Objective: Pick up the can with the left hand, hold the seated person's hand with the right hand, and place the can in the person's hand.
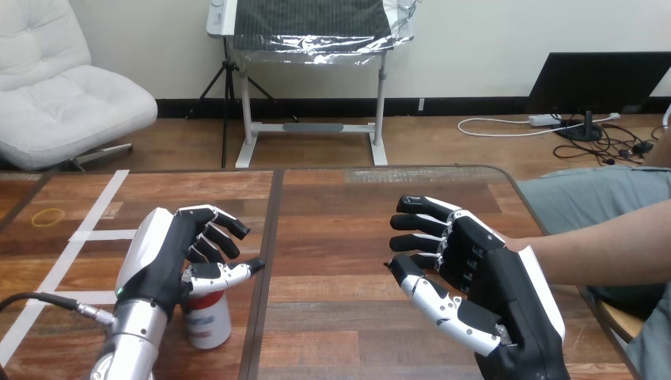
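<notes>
A white can with a red band [209, 318] stands upright on the wooden table [348, 229] near its front left. My left hand [170, 253] hovers right over it, fingers relaxed and pointing right. Its thumb lies across the can's top, and nothing is curled round the can. My right hand [475, 269] is raised at the right, open, with fingers spread toward the left. The person's forearm [593, 249] reaches in from the right edge and ends behind that hand. The person's hand is hidden there, so I cannot tell whether the two touch.
White tape lines [89, 229] and a yellow rubber band [48, 216] lie on the table's left part. A dark seam [267, 253] runs front to back down the middle. The person's lap sits past the table's right edge [528, 207].
</notes>
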You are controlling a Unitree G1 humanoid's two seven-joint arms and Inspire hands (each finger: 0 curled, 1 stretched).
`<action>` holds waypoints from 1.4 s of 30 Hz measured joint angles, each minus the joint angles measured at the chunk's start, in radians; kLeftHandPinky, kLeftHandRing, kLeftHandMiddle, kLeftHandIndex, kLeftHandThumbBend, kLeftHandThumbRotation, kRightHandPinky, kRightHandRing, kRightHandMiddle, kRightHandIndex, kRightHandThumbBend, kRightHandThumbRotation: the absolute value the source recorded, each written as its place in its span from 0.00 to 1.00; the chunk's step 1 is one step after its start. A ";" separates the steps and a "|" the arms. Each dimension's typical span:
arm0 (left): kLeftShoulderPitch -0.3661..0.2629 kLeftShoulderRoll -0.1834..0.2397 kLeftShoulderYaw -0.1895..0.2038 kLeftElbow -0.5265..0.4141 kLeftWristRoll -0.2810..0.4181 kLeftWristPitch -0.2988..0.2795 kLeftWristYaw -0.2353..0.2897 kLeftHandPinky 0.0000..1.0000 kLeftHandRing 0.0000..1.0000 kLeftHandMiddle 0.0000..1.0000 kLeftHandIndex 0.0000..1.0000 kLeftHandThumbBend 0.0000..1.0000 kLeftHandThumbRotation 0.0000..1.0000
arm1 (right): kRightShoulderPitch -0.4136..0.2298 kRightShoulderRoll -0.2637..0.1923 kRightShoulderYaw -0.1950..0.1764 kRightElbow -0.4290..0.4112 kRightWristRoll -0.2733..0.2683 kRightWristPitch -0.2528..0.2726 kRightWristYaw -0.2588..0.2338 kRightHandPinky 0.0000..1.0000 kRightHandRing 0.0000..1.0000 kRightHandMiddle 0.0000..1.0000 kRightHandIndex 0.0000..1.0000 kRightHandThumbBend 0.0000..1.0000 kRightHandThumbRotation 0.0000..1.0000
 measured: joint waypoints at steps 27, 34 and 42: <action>0.020 0.000 0.000 -0.001 0.004 -0.026 0.011 0.31 0.36 0.44 0.53 0.65 0.00 | 0.000 0.000 0.000 0.004 0.014 -0.003 0.008 0.58 0.67 0.72 0.73 0.46 0.00; 0.023 0.000 0.000 -0.001 0.003 -0.026 0.011 0.34 0.39 0.46 0.53 0.65 0.00 | 0.000 0.000 0.000 0.004 0.014 -0.003 0.008 0.58 0.67 0.72 0.73 0.46 0.00; 0.023 0.001 0.000 -0.002 0.001 -0.029 0.009 0.42 0.48 0.53 0.56 0.66 0.00 | 0.000 0.000 0.000 0.004 0.014 -0.003 0.008 0.59 0.67 0.72 0.73 0.45 0.00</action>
